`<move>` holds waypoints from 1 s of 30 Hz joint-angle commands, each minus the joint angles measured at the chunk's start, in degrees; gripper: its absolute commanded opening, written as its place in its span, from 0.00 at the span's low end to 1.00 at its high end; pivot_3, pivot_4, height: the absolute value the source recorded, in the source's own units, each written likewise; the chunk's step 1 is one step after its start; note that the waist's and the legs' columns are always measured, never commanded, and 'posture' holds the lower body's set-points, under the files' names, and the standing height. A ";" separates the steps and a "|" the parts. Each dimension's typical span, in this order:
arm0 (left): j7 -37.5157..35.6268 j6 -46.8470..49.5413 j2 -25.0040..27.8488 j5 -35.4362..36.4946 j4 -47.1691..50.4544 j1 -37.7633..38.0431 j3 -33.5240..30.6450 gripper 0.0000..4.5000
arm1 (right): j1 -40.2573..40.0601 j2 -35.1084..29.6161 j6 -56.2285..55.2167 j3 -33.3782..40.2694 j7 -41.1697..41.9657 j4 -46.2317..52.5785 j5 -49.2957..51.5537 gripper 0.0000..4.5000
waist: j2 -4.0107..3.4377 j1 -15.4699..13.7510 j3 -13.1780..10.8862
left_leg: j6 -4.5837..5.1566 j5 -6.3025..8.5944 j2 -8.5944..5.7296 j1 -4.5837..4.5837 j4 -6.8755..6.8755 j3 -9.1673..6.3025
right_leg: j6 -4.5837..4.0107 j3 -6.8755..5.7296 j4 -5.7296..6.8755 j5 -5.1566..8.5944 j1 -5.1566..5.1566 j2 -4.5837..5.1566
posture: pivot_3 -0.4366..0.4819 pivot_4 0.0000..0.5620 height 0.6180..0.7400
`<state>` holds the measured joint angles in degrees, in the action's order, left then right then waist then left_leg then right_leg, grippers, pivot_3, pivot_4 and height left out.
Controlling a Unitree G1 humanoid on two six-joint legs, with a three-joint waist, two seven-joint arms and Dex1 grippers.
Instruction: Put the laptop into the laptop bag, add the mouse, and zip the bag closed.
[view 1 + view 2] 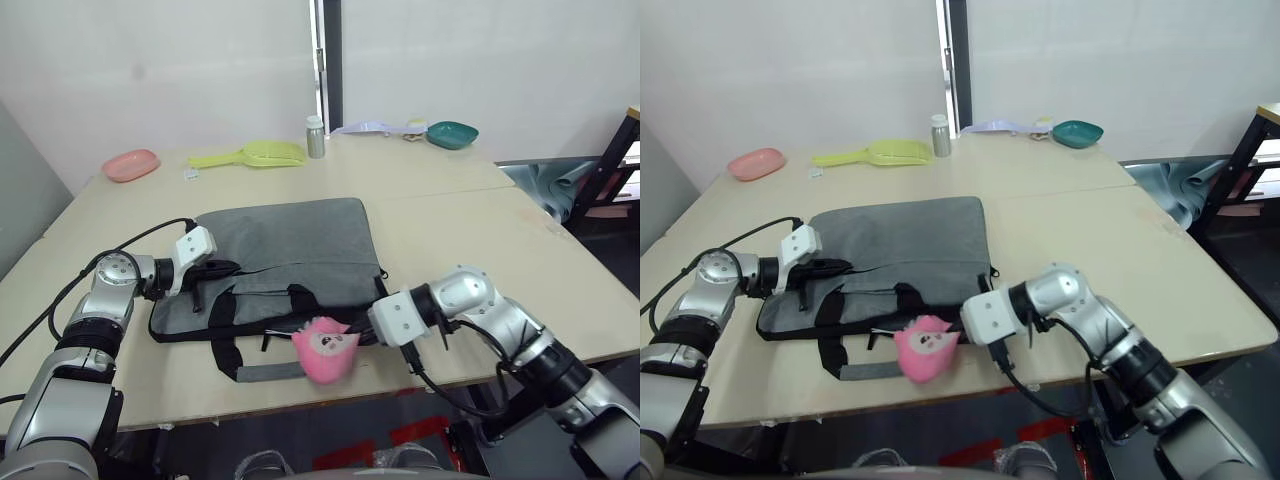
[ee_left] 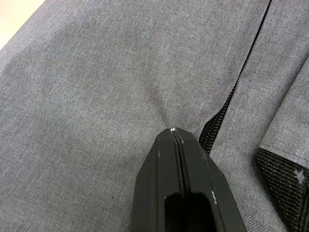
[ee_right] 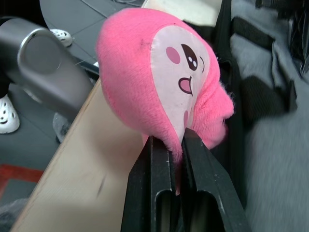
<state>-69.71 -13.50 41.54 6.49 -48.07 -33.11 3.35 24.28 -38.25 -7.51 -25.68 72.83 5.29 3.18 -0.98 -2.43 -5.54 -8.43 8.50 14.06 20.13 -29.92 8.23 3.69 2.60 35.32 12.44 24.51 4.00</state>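
Right pincer (image 3: pixel 176 145) clamped on soft pink plush charm (image 3: pixel 159 82) at flat grey fabric laptop bag's (image 1: pixel 290 240) six-o'clock edge; left pincer (image 2: pixel 175 133) together on limp fabric. I judge charm's thin lower edge best hold.

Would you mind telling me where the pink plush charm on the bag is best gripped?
Probably by its thin lower edge, from the right along the table's front edge: that flap fits between fingers, where the right claw pinches the charm now; the round head looks too bulky.

The grey laptop bag (image 1: pixel 285 255) lies flat on the table, its black-and-grey strap handles (image 1: pixel 250 330) trailing toward the near edge.
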 commanded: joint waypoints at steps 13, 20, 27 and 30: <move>-10.08 9.65 0.27 3.90 3.82 4.20 -1.40 0.00 | -0.39 0.23 0.81 2.77 -0.96 2.49 1.40 0.01 | 0.30 -0.11 -0.34 | 0.01 -0.01 -0.08 0.94 -0.02 0.16 | 0.02 0.24 -0.22 -0.13 1.01 -0.20 | 0.48 0.27 1.00; -13.39 24.47 0.78 14.29 28.21 7.54 -3.58 0.00 | -1.04 0.61 1.09 2.82 -1.01 2.71 1.35 0.01 | 0.40 -0.67 -0.44 | -0.24 0.26 0.05 1.38 -0.55 0.12 | -0.11 -0.09 -0.80 -1.05 0.84 -0.37 | 0.48 0.27 1.00; -10.17 21.26 -7.98 14.82 32.45 8.77 -1.65 0.00 | -0.65 0.85 1.31 2.75 -0.85 2.19 1.47 0.01 | 0.88 -0.96 -0.77 | 0.28 0.87 0.21 1.95 -1.37 -0.12 | 0.08 -0.52 -1.18 -1.08 0.52 -0.40 | 0.48 0.27 1.00; -8.94 17.24 -10.91 12.86 28.35 7.61 -0.75 0.00 | -0.73 0.68 1.56 2.65 -0.56 2.31 1.50 0.01 | 0.99 -0.85 -0.90 | 0.39 1.13 0.24 1.84 -1.68 -0.15 | 0.15 -0.47 -1.10 -1.10 0.46 -0.35 | 0.48 0.27 1.00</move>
<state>-79.28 6.47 30.81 21.02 -17.40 -24.88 1.93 23.17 -37.51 -6.05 -23.44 72.16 7.15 4.57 0.01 -3.27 -6.43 -8.06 9.64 14.29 21.94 -31.67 8.09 3.79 2.16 34.30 11.37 24.91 3.66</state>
